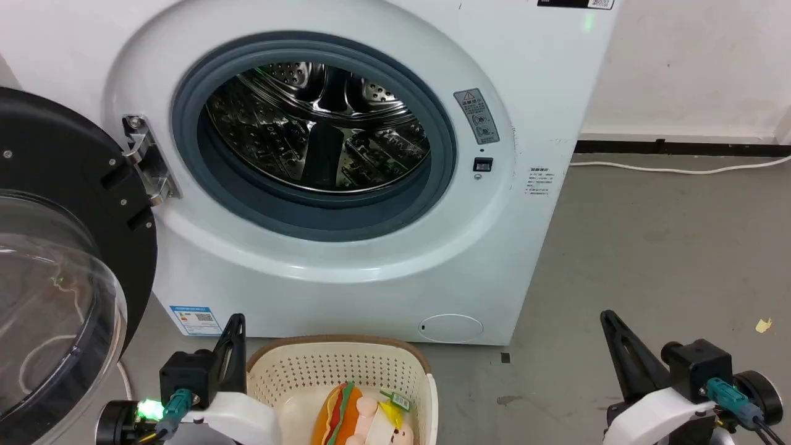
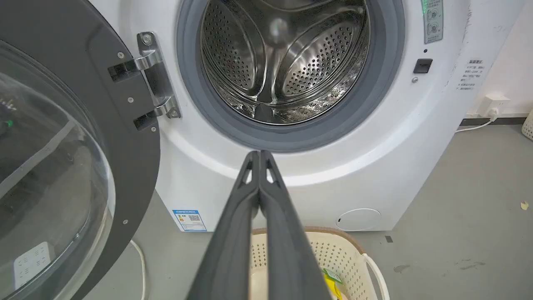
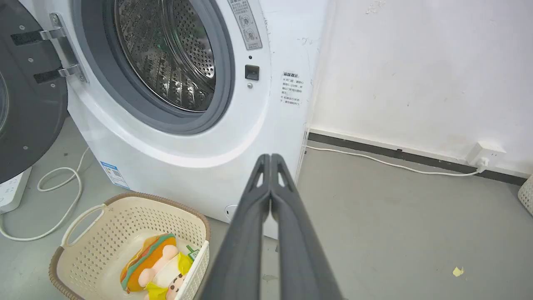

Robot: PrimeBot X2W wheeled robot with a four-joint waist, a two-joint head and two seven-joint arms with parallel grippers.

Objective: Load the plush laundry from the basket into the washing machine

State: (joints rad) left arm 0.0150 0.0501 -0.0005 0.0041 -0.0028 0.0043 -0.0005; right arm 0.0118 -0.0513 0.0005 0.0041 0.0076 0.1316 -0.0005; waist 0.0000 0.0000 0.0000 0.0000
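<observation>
The washing machine (image 1: 383,266) stood with its black-framed round door (image 1: 74,161) swung wide to the left and the clear bowl of the window facing out. Its shiny perforated drum (image 1: 321,123) lay in plain sight inside the grey rubber seal (image 1: 321,219). On the grey floor (image 1: 649,247), just in front of the machine's lower panel, sat the cream basket (image 1: 337,340) with its brown rim. The plush laundry (image 1: 358,417) lay on the basket's floor towards its right wall, touched by neither hand. The orange, red and green hamburger was on its left, with the pink limbs and yellow clothes beside it and the green tag up near the wall. The left hand (image 1: 236,321) hung just beside the basket's left edge with its two long dark fingers pressed flat together and nothing between them, the tip pointing at the machine's white front below the opening. The right hand (image 1: 609,316) was closed in the same way and just as empty. It hung well apart from the basket, over bare floor off the machine's right corner. A white cable (image 1: 680,168) ran along the foot of the wall (image 1: 692,68) behind, and a small yellow scrap (image 1: 764,325) lay on the floor far to the right.
</observation>
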